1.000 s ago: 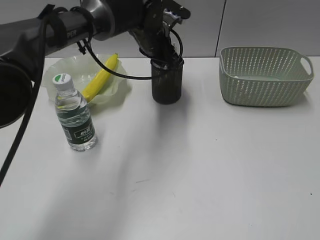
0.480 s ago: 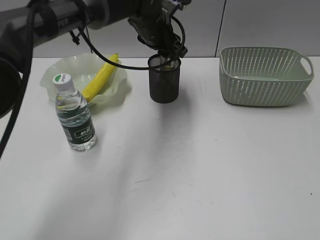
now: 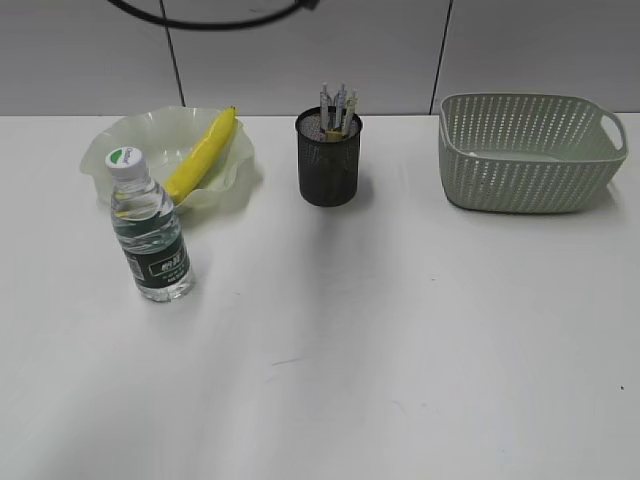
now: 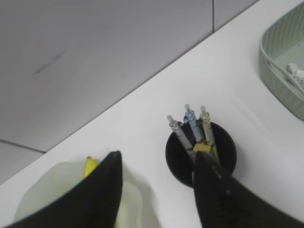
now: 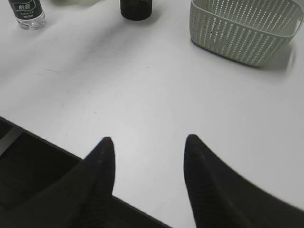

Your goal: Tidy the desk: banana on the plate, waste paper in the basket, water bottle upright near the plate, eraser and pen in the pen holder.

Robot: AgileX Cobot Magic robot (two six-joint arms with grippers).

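White table [image 3: 400, 350] carries all items. Pale green perforated plastic basket [image 3: 530, 150] sits at the far right; small whitish pieces show on its floor in the left wrist view, probably the waste paper. Pale green ruffled translucent plate [image 3: 130, 145] holds the curved yellow banana [image 3: 203, 155]. Clear water bottle with dark green label [image 3: 148, 228] stands upright just in front of the plate. Black mesh pen holder [image 3: 329, 160] contains three pens [image 4: 192, 126] and a yellowish block, likely the eraser.

Left gripper [image 4: 159, 190] hangs above the holder, jaws spread, empty. Right gripper [image 5: 148, 168] spread, empty, over bare table.

Judgement: last step done; next calls only for retracting clear.
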